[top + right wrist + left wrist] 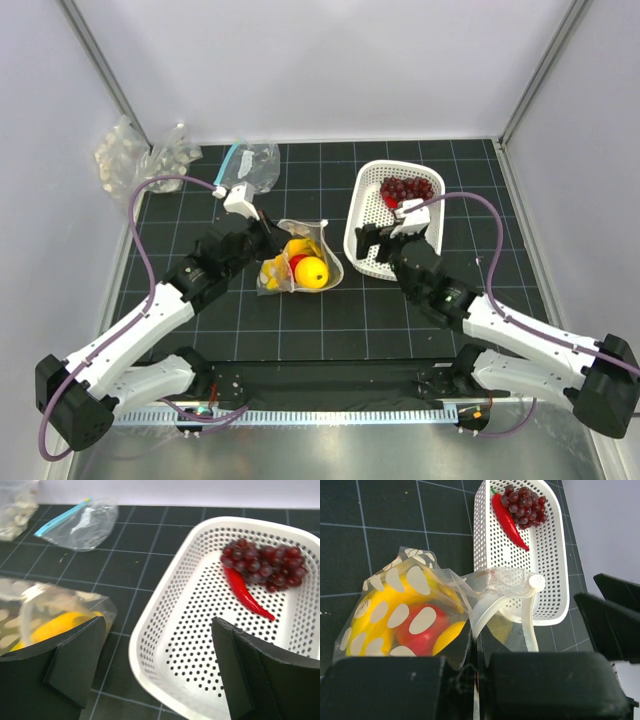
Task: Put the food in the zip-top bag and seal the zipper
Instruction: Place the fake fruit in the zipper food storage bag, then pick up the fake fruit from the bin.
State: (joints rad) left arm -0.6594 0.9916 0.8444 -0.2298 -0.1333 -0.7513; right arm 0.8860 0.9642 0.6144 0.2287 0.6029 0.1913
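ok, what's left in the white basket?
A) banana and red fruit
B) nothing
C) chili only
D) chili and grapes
D: the red chili lies beside the grape bunch in the white basket; the round red fruit is already in the zip-top bag.

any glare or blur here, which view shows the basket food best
Top external: soft even light, no harsh shadows, grapes small. Left wrist: white oval patches over the zip-top bag, glare or print unclear; left end effector a dark mass below. Right wrist: best, chili and grapes large but slightly blurred in the white basket.
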